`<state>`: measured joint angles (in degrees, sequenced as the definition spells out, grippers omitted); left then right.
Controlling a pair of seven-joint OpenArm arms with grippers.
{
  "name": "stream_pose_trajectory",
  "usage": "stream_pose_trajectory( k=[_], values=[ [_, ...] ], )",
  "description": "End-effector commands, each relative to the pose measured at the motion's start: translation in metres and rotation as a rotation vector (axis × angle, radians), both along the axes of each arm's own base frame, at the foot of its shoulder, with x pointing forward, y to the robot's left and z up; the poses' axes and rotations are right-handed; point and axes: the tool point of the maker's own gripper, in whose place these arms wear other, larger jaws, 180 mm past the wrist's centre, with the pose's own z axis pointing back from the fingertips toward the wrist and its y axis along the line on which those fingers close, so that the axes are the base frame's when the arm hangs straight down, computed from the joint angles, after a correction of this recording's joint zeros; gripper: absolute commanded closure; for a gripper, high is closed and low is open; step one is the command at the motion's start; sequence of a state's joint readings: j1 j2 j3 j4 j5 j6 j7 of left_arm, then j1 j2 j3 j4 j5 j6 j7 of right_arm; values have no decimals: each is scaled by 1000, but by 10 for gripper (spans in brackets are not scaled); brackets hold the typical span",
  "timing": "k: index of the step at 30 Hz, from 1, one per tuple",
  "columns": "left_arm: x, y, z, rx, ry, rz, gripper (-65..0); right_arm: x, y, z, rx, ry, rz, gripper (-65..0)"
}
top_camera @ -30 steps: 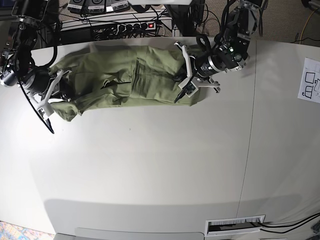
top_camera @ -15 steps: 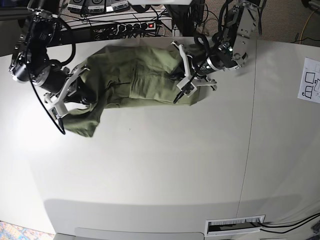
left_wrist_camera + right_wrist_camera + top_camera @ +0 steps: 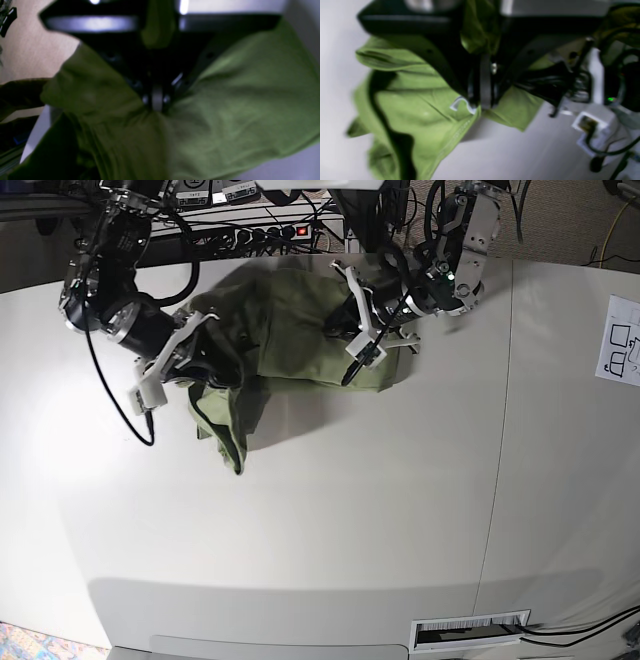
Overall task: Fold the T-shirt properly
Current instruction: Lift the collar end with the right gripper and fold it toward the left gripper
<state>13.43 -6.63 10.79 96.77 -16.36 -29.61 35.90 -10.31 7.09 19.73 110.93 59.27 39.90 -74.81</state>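
Note:
The olive-green T-shirt (image 3: 290,330) lies bunched at the back of the table, with one end hanging in a fold (image 3: 232,435). My right gripper (image 3: 185,355) is shut on the shirt's left end and holds it lifted. In the right wrist view the right gripper (image 3: 482,100) pinches cloth (image 3: 420,107) beside a small white tag (image 3: 460,103). My left gripper (image 3: 352,325) is shut on the shirt's right end. In the left wrist view the left gripper (image 3: 157,102) pinches a gathered fold of the shirt (image 3: 237,112).
The white table (image 3: 350,500) has a seam down its right part. A power strip with a red light (image 3: 300,230) and cables sit behind the back edge. A printed sheet (image 3: 620,340) lies at the far right. A vent slot (image 3: 470,632) is at the front.
My right gripper has carried the shirt's left end to the right, towards the middle. My left gripper has barely moved. The shirt is now shorter and bunched.

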Motion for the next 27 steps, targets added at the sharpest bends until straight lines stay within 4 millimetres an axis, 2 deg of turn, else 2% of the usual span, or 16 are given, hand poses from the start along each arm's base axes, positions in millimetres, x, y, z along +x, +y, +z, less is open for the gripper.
stream_pose_trajectory(
  k=[1,8,14,17,27],
  values=[
    [3,-2,5,-6,-14,-2,0,5,11,19,44,-68,20,0],
    [3,-2,5,-5,-14,-3,0,-4,80,23,118,-81,156,0],
    [9,-3,20,-17,-60,-3,0,-15,118,25,163,-77,246,0],
    [10,-4,25,-20,-75,-4,0,-17,128,26,168,-78,261,0],
    [12,1,61,35,-155,-36,0,-14,125,23,144,-84,247,0]
  ],
)
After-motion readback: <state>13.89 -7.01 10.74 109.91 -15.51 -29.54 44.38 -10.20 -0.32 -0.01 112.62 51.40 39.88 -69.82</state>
